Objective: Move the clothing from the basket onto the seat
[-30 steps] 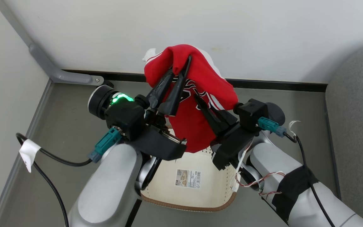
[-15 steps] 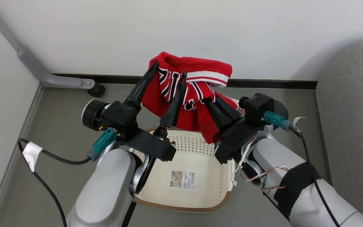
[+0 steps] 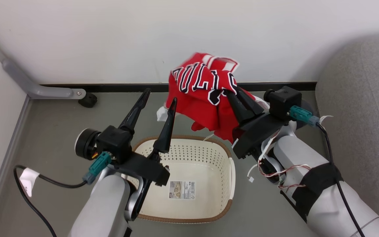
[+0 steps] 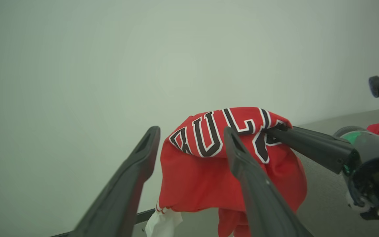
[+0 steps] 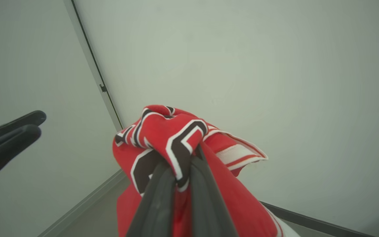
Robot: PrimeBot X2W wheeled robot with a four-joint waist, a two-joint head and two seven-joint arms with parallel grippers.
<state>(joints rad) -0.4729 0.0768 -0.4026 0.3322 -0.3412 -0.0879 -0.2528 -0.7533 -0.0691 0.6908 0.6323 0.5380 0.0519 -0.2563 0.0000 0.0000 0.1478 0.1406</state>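
Observation:
The red clothing (image 3: 202, 98) with black-white "BULLS" lettering hangs in the air above the basket's far right side, bunched in my right gripper (image 3: 231, 92), which is shut on it. In the right wrist view the fabric (image 5: 163, 131) wraps over the closed fingertips (image 5: 184, 164). My left gripper (image 3: 160, 95) stands open to the left of the garment, apart from it; the left wrist view shows the jersey (image 4: 202, 177) beyond its spread fingers (image 4: 192, 131). The cream basket (image 3: 189, 151) sits on the floor below, with just its label sticker inside. The grey seat (image 3: 367, 115) rises at the right.
A white wall with a black baseboard (image 3: 127, 87) closes the far side. A grey rail bracket (image 3: 38, 89) and a black foot (image 3: 88, 99) sit at the back left. A black cable with a white tag (image 3: 28, 177) hangs from my left arm above the grey floor.
My left gripper has opened, let go of the garment and dropped down-left. The right gripper has carried the clothing rightward toward the seat. The camera has shifted too.

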